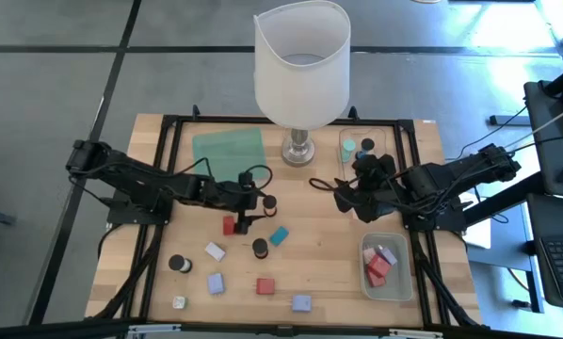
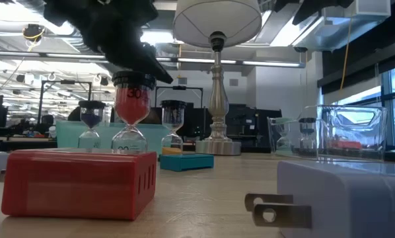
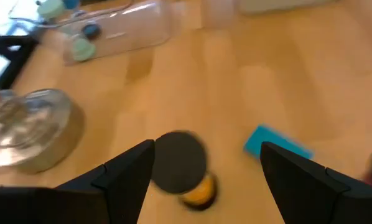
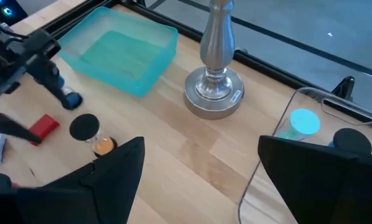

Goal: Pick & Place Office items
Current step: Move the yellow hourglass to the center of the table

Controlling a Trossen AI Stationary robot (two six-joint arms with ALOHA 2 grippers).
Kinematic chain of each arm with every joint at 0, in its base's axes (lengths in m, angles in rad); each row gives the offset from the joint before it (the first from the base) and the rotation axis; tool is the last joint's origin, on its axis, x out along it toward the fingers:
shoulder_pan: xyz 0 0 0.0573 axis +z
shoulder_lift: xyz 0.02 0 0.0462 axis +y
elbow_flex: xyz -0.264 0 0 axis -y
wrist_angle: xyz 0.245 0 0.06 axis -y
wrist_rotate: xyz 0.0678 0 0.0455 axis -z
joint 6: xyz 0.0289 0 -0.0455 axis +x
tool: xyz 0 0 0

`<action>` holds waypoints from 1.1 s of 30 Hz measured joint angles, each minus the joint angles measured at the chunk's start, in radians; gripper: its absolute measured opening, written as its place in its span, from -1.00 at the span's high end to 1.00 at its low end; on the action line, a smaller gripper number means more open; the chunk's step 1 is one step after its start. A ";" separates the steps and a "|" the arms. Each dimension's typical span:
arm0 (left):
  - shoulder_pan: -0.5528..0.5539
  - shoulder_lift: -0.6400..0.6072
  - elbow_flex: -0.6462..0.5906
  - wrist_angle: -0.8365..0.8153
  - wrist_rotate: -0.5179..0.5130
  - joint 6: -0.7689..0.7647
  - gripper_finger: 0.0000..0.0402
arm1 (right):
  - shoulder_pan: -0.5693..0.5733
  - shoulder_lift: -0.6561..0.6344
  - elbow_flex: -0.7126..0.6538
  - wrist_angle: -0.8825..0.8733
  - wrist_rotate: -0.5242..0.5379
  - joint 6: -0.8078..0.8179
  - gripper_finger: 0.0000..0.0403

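The left hand (image 1: pixel 254 209) hangs open and empty above an orange sand timer (image 3: pixel 181 168) on the counter (image 1: pixel 319 273). The right hand (image 4: pixel 198 168), open and empty, waits near the lamp (image 1: pixel 301 66).

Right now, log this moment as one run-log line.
left gripper: open, over black-capped orange sand timer | right gripper: open, empty, near clear plastic tray | red block: on table

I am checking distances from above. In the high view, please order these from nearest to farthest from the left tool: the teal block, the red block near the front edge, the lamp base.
From the left tool, open over mid-table:
1. Teal block, just to its right.
2. Lamp base, toward the back.
3. Red block, toward the front edge.
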 joint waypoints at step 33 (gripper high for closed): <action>0.023 0.150 -0.002 0.116 -0.021 0.016 -0.44 | -0.043 0.000 0.000 0.000 0.000 -0.061 -0.58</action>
